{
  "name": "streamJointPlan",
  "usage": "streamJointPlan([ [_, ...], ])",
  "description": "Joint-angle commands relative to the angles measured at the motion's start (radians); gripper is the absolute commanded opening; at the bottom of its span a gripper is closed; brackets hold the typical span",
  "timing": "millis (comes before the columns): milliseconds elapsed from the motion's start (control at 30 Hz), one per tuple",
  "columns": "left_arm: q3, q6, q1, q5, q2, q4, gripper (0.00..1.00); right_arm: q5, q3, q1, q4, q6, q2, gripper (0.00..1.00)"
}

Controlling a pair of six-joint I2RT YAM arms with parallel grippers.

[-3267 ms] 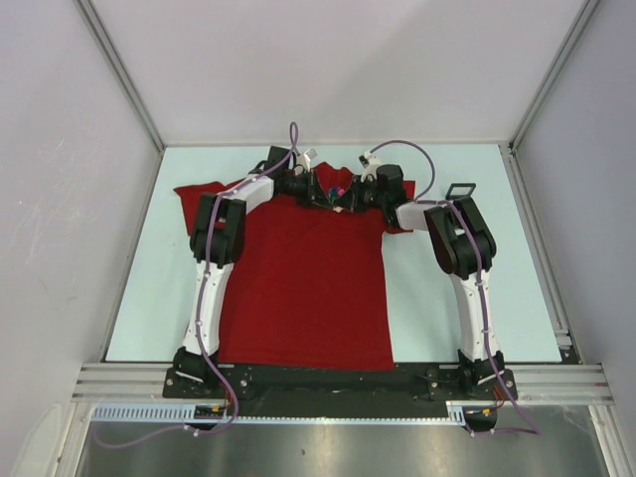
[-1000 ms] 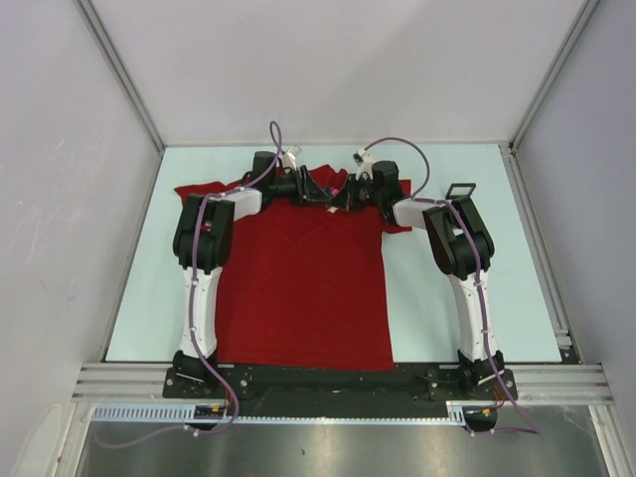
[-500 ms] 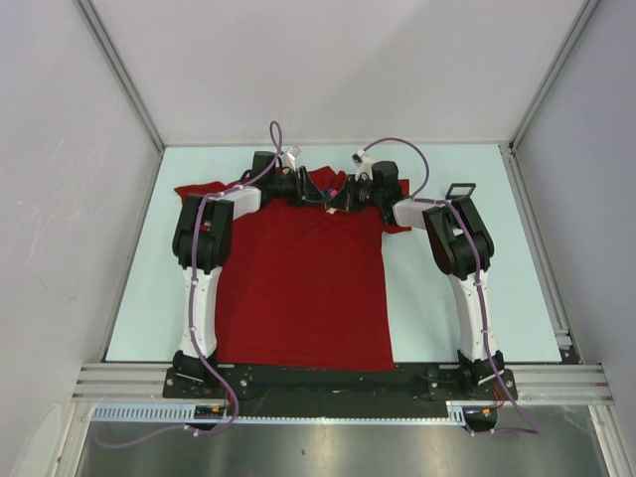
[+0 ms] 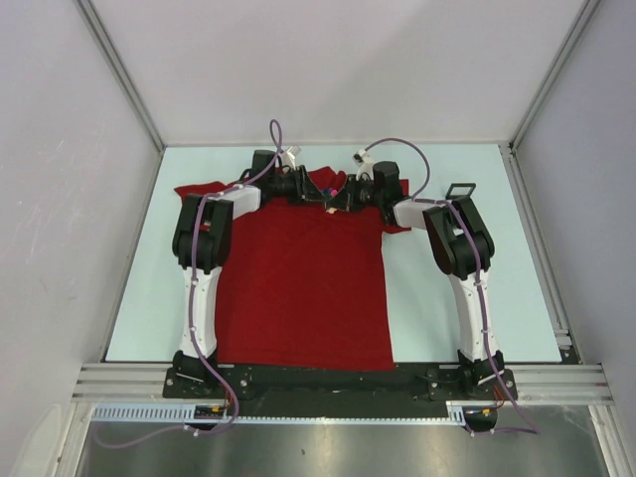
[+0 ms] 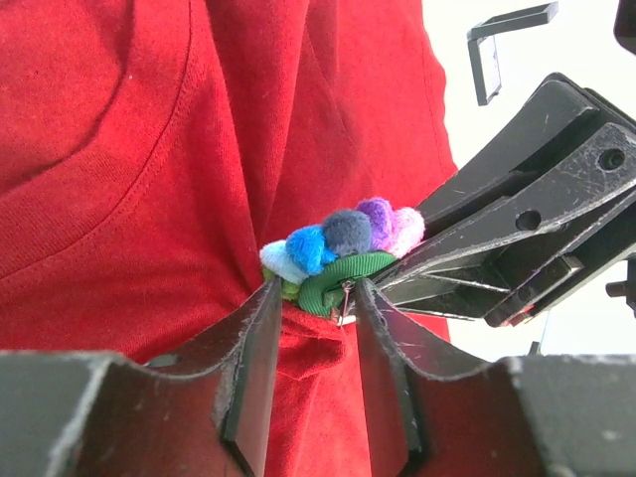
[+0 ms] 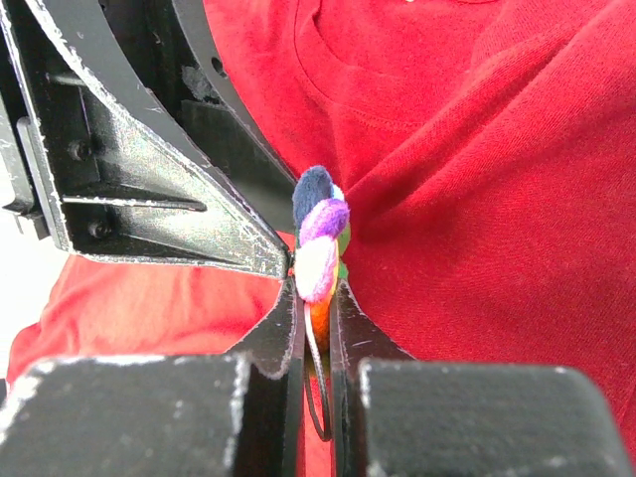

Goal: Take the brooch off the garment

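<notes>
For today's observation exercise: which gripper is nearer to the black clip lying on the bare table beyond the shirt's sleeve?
Right. The right gripper is shut on the brooch, on the black clip side; the left gripper sits farther left.
</notes>
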Motion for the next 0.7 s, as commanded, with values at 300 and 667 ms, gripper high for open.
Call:
streamJointPlan([
  [300, -0.046, -0.003, 0.003, 0.067, -0.060, 0.108, 0.45, -0.079, 0.004, -0.013, 0.112, 0.081, 0.025, 0.00],
  [667, -0.051, -0.006, 0.003, 0.072, -0.057, 0.113, 0.43, -0.081, 0.007, -0.026, 0.118, 0.116, 0.035, 0.00],
])
